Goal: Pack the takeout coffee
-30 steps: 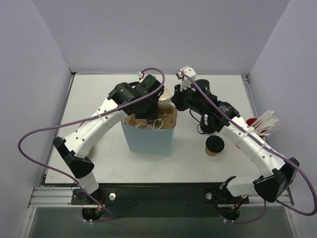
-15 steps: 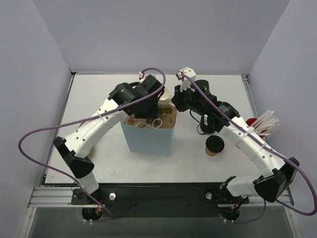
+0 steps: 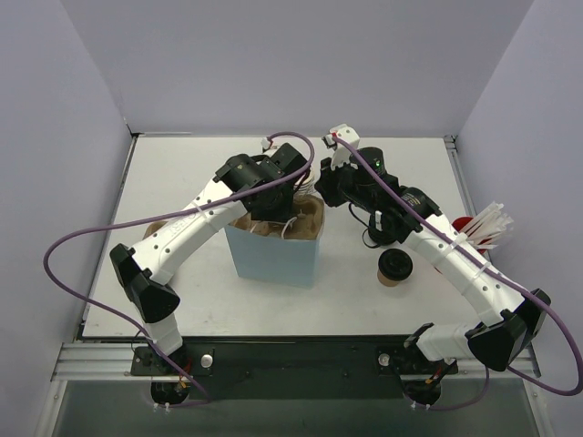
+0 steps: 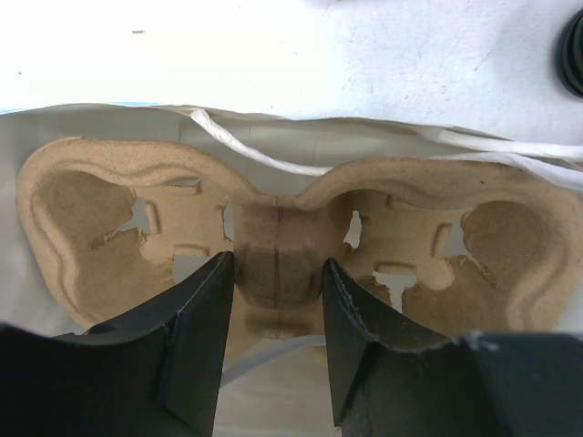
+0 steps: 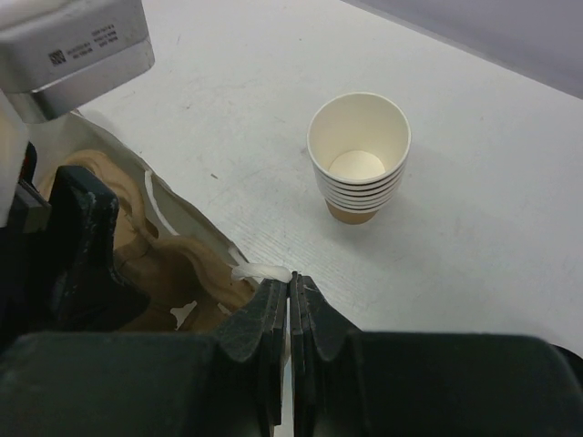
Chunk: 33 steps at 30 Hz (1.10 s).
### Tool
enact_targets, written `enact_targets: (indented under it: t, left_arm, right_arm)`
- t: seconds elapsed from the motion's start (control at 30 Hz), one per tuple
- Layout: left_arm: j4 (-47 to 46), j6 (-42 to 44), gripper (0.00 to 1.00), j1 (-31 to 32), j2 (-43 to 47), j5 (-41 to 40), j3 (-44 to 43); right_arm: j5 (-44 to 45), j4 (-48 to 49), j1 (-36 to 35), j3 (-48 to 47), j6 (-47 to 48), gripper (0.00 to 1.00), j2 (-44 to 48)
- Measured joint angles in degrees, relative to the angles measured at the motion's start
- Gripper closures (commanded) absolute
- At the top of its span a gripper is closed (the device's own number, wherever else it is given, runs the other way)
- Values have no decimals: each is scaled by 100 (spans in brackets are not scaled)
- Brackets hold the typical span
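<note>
The takeout coffee (image 3: 393,268), a tan cup under a black lid, stands on the table right of the light blue paper bag (image 3: 273,255). A brown pulp cup carrier (image 4: 301,237) sits in the bag's mouth. My left gripper (image 4: 278,266) is shut on the carrier's middle ridge, one finger on each side; both of its cup wells are empty. From the right side, my right gripper (image 5: 291,280) is shut on the bag's white twisted handle (image 5: 260,271) at the rim. Seen from above, the left gripper (image 3: 276,206) is over the bag and the right gripper is apart from it, at the bag's right rim.
A stack of lidless tan cups (image 5: 359,160) stands on the table just beyond the bag. A red holder with white sticks (image 3: 487,224) is at the right edge. A tan object (image 3: 155,227) peeks out behind my left arm.
My left arm has shifted right and lowered the carrier deeper into the bag; it now covers the cup stack in the top view. The right arm has held still.
</note>
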<state>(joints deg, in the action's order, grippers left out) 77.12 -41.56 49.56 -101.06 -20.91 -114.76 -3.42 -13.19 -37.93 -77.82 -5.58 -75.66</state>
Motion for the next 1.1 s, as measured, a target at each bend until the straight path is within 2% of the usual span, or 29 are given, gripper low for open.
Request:
enact_targets:
  t: [0.2, 0.33, 0.4, 0.5, 1.1]
  left_arm:
    - [-26, -7, 63, 0, 0, 0, 238]
    - [-42, -7, 57, 0, 0, 0, 302]
    - [-42, -4, 42, 0, 0, -2, 306]
    - [-22, 15, 37, 0, 0, -2, 306]
    - [-15, 155, 39, -28, 0, -61, 404]
  right_arm:
    - [0, -55, -4, 0, -4, 100, 0]
    - [-2, -83, -4, 0, -17, 100, 0]
    - [0, -83, -4, 0, -24, 100, 0]
    - [2, -74, -31, 0, -39, 100, 0]
    - [92, -157, -39, -234, -90, 99, -164]
